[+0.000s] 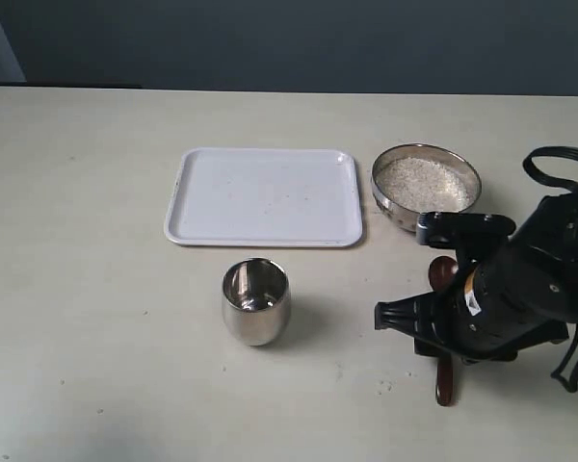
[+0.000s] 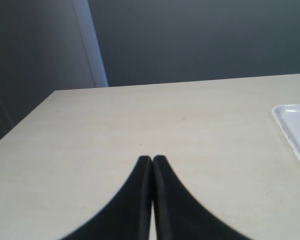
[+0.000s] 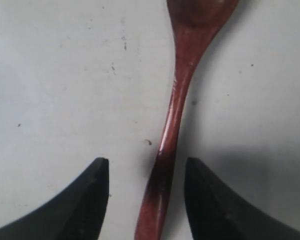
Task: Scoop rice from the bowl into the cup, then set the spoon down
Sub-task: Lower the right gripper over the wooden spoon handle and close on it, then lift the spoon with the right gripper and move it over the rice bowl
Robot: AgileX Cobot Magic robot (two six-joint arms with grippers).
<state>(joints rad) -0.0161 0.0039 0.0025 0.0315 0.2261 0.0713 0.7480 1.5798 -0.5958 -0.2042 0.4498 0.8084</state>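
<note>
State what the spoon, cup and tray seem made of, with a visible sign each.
Spoon: likely wood, reddish-brown, smooth sheen. Cup: polished metal, probably steel, mirror-like reflections. Tray: perhaps plastic, plain white, faint gloss; uncertain.

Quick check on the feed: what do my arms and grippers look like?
Right arm: matte black housing, looped black cable, small white-and-orange label. Left gripper and right gripper: black curved fingers tapering to blunt tips.

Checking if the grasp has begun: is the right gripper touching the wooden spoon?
Apart. The right wrist view shows the handle of the wooden spoon between the fingers of the open right gripper, table visible on each side.
</note>
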